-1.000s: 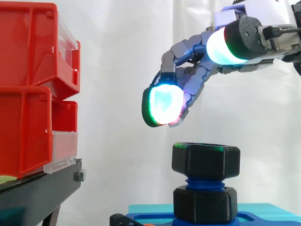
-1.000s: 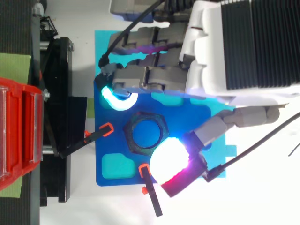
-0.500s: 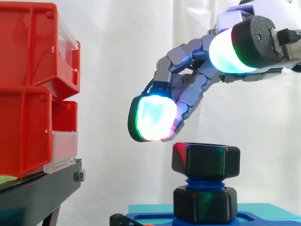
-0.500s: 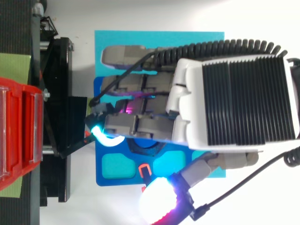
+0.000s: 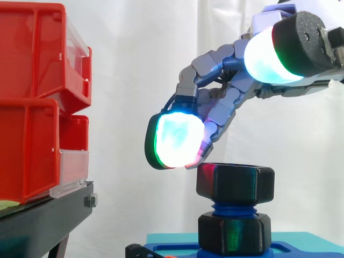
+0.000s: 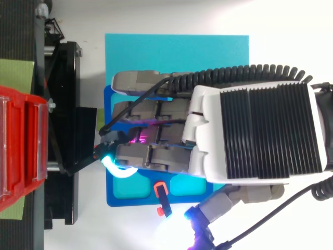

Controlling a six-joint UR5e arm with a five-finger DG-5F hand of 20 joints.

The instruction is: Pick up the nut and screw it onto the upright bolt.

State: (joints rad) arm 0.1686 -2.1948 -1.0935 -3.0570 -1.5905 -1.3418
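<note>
The black nut (image 5: 235, 183) is being carried at the top of the upright blue bolt (image 5: 235, 208). The bolt's thread is being shown between this nut and a second black nut (image 5: 235, 232) seated lower down, at the blue base plate (image 6: 117, 197). The plate is being borne by a cyan mat (image 6: 177, 52). Over the top nut, the hand (image 6: 260, 130) is being held with its fingers bent loosely downward and nothing grasped. One glowing fingertip pad (image 5: 174, 141) is being hung just beside the nut's upper left edge; contact cannot be told. The thumb (image 5: 266, 56) is being held spread well apart from the fingers. To the left, red bins (image 5: 32, 102) are being displayed on a black stand (image 5: 48, 215) before the white curtain (image 5: 134, 80).
</note>
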